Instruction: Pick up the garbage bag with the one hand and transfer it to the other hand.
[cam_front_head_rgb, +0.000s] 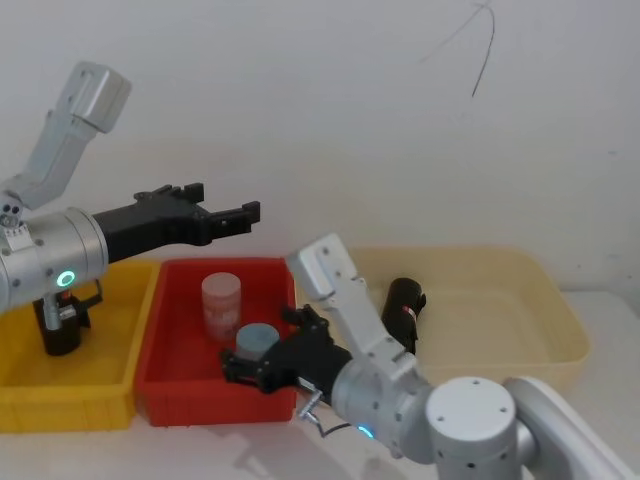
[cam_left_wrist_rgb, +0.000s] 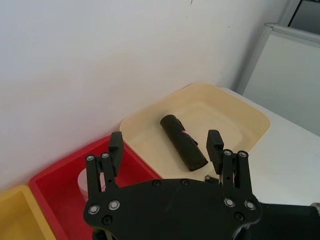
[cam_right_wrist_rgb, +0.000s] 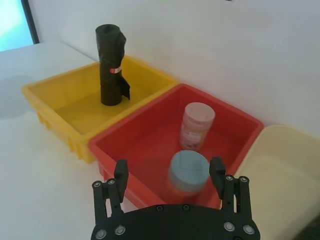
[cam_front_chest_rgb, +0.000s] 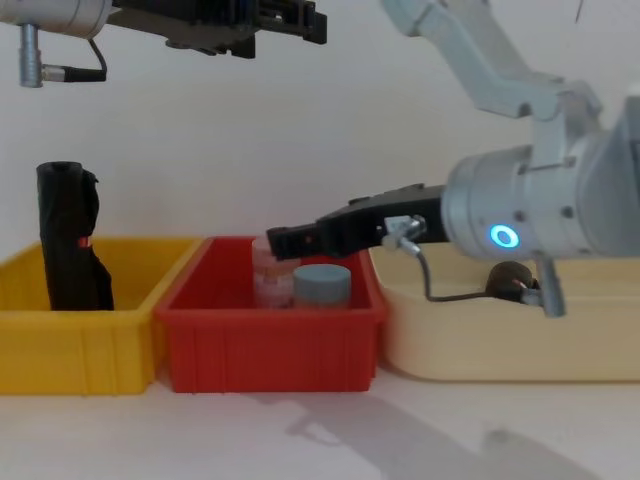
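Nearby: garbage bag (cam_front_head_rgb: 403, 312), red bin (cam_front_head_rgb: 200, 397), jars (cam_front_head_rgb: 221, 303).

The left gripper (cam_front_head_rgb: 228, 205) is held up high, the right gripper (cam_front_chest_rgb: 285, 241) lower down.
The left one is pointed to the right and the right one to the left. Both sets of jaws are spread wide, and nothing is held in them.

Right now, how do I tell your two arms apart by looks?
Both arms are silver-grey with black two-finger grippers. The left gripper sits on the arm with a green ring light; the right gripper on one with a blue ring light.
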